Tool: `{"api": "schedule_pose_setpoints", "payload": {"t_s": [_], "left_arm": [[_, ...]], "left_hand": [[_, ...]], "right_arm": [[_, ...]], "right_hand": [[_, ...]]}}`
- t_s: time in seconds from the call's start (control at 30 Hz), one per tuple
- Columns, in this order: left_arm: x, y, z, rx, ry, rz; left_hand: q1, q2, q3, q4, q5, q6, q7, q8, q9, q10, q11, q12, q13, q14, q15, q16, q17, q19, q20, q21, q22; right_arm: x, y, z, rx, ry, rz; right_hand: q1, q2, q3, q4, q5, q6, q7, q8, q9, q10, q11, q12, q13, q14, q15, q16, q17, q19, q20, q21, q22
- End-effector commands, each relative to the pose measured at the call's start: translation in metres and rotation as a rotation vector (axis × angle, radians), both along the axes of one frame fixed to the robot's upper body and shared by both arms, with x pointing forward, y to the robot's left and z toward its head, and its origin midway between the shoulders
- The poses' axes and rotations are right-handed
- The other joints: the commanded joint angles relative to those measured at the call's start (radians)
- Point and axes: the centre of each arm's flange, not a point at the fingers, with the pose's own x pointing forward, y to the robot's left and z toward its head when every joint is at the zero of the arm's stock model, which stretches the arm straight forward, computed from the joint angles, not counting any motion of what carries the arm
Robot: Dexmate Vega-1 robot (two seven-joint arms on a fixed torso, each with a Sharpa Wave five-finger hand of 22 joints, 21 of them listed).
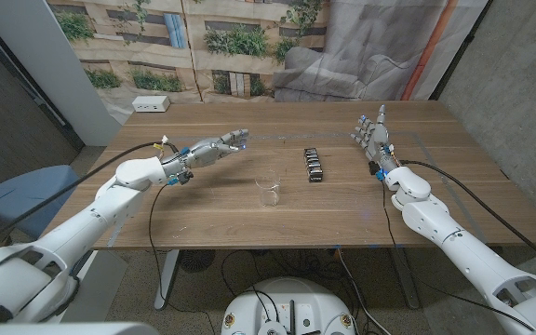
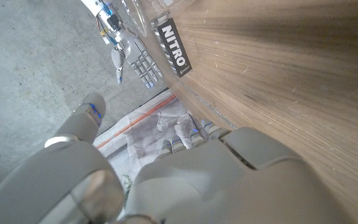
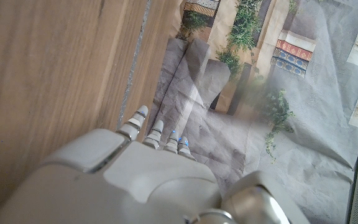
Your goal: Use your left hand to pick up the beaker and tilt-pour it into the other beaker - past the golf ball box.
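The left hand (image 1: 214,149) hovers open above the surface (image 1: 203,200), short of the beaker (image 1: 268,190), which stands beside the box (image 1: 314,165). The grasp is not begun; next, it must lower and close around the beaker. The right hand (image 1: 373,133) waits open.

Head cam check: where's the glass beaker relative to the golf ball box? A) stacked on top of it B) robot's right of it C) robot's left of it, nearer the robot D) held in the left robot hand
C: the beaker stands on the table to the robot's left of the golf ball box and nearer the front edge, apart from the empty left robot hand.
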Motion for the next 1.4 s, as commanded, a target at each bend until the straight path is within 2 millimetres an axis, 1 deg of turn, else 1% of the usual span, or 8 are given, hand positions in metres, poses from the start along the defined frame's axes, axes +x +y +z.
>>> {"api": "schedule_pose_setpoints", "payload": {"t_s": [0.03,0.5,0.73,0.87,1.13,1.2,1.33,1.4], "left_arm": [[-0.006,-0.01,0.011,0.187,-0.065,-0.099],[-0.01,-0.012,0.018,0.325,-0.122,-0.18],[-0.013,-0.017,0.016,0.394,-0.152,-0.217],[-0.014,-0.019,0.013,0.405,-0.163,-0.223],[-0.016,-0.016,0.004,0.385,-0.173,-0.19],[-0.017,-0.014,0.001,0.368,-0.185,-0.172],[-0.019,-0.012,-0.005,0.349,-0.198,-0.147],[-0.02,-0.012,-0.009,0.347,-0.196,-0.144]], "left_hand": [[0.013,-0.003,0.007,0.0,-0.004,-0.011,0.0,0.0,0.003,-0.015,-0.003,-0.001,0.004,-0.023,-0.047,-0.006,0.005,-0.016,-0.073,-0.002,0.004],[0.034,-0.02,0.008,0.001,-0.01,-0.046,0.003,-0.002,0.003,-0.049,0.001,-0.001,0.005,-0.052,-0.042,-0.004,0.005,-0.053,-0.072,-0.002,0.004],[0.063,-0.044,0.008,0.003,-0.012,-0.107,0.017,-0.003,0.004,-0.094,0.019,0.001,0.005,-0.092,-0.033,-0.002,0.006,-0.159,-0.034,-0.006,0.006],[0.069,-0.051,0.006,0.003,-0.012,-0.122,0.019,-0.002,0.004,-0.119,0.023,-0.002,0.005,-0.113,-0.027,-0.004,0.006,-0.185,-0.029,-0.005,0.006],[0.082,-0.061,0.002,0.005,-0.013,-0.175,0.043,-0.005,0.005,-0.163,0.046,-0.001,0.006,-0.156,-0.007,-0.004,0.007,-0.238,-0.017,-0.002,0.007],[0.086,-0.063,0.001,0.006,-0.013,-0.192,0.052,-0.005,0.005,-0.18,0.053,-0.002,0.006,-0.171,0.003,-0.004,0.007,-0.257,-0.01,-0.002,0.007],[0.089,-0.064,0.0,0.006,-0.013,-0.199,0.059,-0.004,0.005,-0.188,0.063,-0.002,0.007,-0.176,0.008,-0.003,0.007,-0.26,-0.007,0.0,0.007],[0.09,-0.064,0.0,0.006,-0.013,-0.201,0.06,-0.004,0.005,-0.189,0.062,-0.001,0.007,-0.179,0.01,-0.003,0.007,-0.261,-0.007,0.001,0.007]], "right_arm": [[0.0,0.0,0.0,0.0,0.0,0.0],[0.0,0.0,0.0,0.0,0.0,0.0],[0.0,0.0,0.0,0.0,0.0,0.0],[0.0,0.0,0.0,0.0,0.0,0.0],[0.0,0.0,0.0,0.0,0.0,0.0],[0.0,0.0,0.0,0.0,0.0,0.0],[0.0,0.0,0.0,0.0,0.0,0.0],[0.0,0.0,0.0,0.0,0.0,0.0]], "right_hand": [[0.003,0.09,-0.006,0.001,0.005,-0.007,-0.001,0.005,0.001,-0.007,0.002,0.006,0.005,-0.004,-0.019,0.003,0.001,-0.003,0.006,0.006,0.004],[0.002,0.09,-0.006,0.001,0.005,-0.007,-0.002,0.005,0.001,-0.007,0.002,0.006,0.005,-0.004,-0.018,0.003,0.001,-0.003,0.005,0.007,0.004],[0.003,0.09,-0.006,0.001,0.006,-0.008,0.0,0.005,0.001,-0.008,0.003,0.006,0.005,-0.004,-0.02,0.003,0.001,-0.003,0.006,0.007,0.004],[0.003,0.09,-0.006,0.001,0.006,-0.008,0.0,0.005,0.001,-0.008,0.003,0.006,0.005,-0.004,-0.02,0.003,0.001,-0.003,0.005,0.007,0.004],[0.003,0.09,-0.006,0.001,0.006,-0.007,-0.001,0.006,0.001,-0.008,0.003,0.006,0.005,-0.005,-0.02,0.003,0.001,-0.003,0.005,0.007,0.004],[0.003,0.09,-0.006,0.001,0.006,-0.008,0.0,0.005,0.001,-0.009,0.0,0.006,0.005,-0.005,-0.019,0.003,0.001,-0.003,0.005,0.007,0.004],[0.002,0.09,-0.006,0.001,0.006,-0.008,-0.001,0.005,0.001,-0.009,0.001,0.006,0.005,-0.004,-0.02,0.003,0.001,-0.003,0.005,0.007,0.004],[0.002,0.09,-0.006,0.001,0.006,-0.009,0.0,0.005,0.001,-0.008,0.001,0.006,0.005,-0.005,-0.02,0.003,0.001,-0.003,0.005,0.007,0.004]]}}
